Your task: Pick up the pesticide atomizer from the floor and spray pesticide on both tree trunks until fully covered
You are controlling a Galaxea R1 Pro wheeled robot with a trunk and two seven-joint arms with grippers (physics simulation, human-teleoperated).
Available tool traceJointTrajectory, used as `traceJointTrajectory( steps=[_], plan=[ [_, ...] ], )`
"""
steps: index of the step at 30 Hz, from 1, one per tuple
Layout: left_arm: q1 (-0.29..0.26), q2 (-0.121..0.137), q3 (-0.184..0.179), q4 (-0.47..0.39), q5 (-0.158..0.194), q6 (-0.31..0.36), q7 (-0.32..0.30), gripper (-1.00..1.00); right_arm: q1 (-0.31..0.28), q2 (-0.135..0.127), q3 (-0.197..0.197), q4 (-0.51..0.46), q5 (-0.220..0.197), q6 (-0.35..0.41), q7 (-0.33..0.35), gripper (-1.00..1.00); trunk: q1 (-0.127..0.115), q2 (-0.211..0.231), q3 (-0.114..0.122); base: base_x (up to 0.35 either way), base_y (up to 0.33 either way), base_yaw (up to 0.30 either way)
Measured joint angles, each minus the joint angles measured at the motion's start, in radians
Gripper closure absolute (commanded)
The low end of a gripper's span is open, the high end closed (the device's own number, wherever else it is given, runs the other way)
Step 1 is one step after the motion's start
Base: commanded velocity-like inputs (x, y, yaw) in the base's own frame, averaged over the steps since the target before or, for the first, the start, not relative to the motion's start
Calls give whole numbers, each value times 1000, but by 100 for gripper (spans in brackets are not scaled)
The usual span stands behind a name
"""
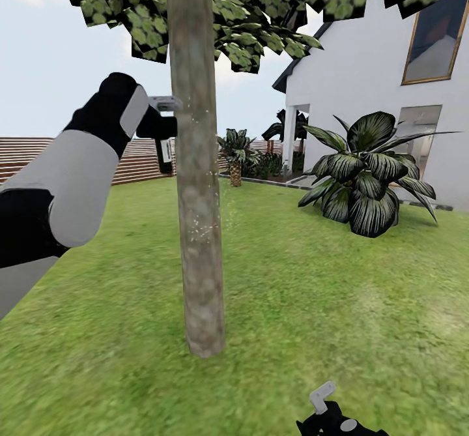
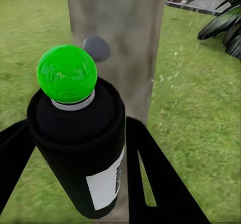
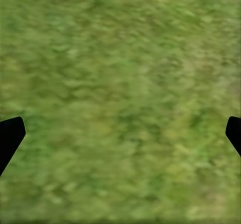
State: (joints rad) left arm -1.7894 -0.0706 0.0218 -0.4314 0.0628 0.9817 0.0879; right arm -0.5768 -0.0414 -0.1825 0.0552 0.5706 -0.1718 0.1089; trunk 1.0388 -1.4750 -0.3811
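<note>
A tree trunk (image 1: 195, 195), straight and mottled grey-brown, rises from the lawn in the middle of the head view, with its blotchy green canopy (image 1: 247, 12) above. My left gripper (image 1: 159, 137) is raised just left of the trunk, shut on the pesticide atomizer (image 1: 164, 152). In the left wrist view the atomizer (image 2: 80, 148) is a black can with a white label and a bright green ball on top, held between my black fingers (image 2: 150, 174) and facing the trunk (image 2: 120, 33) at close range. Pale specks float beside the trunk. My right gripper (image 1: 324, 402) hangs low over grass, open (image 3: 120, 133).
A large dark-leaved shrub (image 1: 365, 175) stands to the right before a white house (image 1: 391, 64). A short palm (image 1: 236, 156) and a brown slat fence (image 1: 26, 156) lie behind. Lawn (image 1: 326, 292) surrounds the trunk.
</note>
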Motion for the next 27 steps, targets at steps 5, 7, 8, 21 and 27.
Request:
traceJointTrajectory(
  steps=[5,7,8,21,27],
  plan=[
    [0,-3,1,41,0,-1,2,100,0,0,0,0,0,0,0,-100,0,0,0,0,0,0],
    [1,-4,1,67,-1,-1,3,100,0,0,0,0,0,0,0,-100,0,0,0,0,0,0],
    [0,-4,1,73,-1,-1,3,100,0,0,0,0,0,0,0,-100,0,0,0,0,0,0],
    [1,11,8,122,-4,-1,6,100,0,0,0,0,0,0,0,-100,0,0,0,0,0,0],
    [0,55,5,131,-9,-1,23,100,0,0,0,0,0,0,0,-100,0,0,0,0,0,0]
  ],
)
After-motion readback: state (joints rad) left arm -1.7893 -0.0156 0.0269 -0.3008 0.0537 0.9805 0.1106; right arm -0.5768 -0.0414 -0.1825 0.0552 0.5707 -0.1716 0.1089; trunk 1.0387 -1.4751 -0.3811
